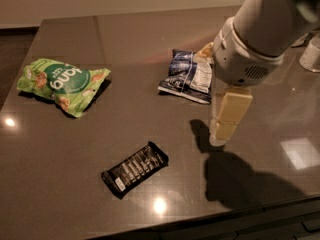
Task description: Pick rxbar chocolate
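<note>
The rxbar chocolate (134,169) is a slim black wrapper with rows of white text, lying flat and slanted near the front edge of the dark table (140,59). My gripper (224,126) hangs from the white arm at the right, its cream fingers pointing down well above the table. It is to the right of the bar and a little farther back, about a bar's length away, and holds nothing.
A dark blue and white snack bag (188,75) lies just left of the arm, partly behind it. A bright green snack bag (61,84) lies at the far left. The table's front edge (210,219) runs close below the bar.
</note>
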Available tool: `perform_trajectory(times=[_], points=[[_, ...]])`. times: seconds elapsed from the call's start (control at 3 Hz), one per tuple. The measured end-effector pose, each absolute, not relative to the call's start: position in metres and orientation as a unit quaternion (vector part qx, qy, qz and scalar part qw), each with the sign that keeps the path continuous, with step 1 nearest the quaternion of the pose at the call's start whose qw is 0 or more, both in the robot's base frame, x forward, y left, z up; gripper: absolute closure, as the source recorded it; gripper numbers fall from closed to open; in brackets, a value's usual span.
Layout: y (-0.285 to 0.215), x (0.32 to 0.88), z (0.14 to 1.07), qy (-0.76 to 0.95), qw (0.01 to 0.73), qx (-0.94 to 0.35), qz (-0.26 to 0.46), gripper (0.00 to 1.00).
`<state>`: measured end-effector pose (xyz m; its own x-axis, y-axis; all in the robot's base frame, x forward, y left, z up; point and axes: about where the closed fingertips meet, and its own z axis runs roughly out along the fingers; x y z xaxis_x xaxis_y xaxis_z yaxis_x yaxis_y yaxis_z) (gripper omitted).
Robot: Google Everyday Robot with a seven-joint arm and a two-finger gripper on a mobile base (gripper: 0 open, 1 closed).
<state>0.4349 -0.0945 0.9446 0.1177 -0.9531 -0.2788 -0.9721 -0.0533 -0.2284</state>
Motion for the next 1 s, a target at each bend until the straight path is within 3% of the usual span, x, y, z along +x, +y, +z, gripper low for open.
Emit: perform_trajectory(times=[1.0], points=[[-0.022, 0.405, 0.884, 0.579, 0.158, -0.796, 0.080, 0.00]])
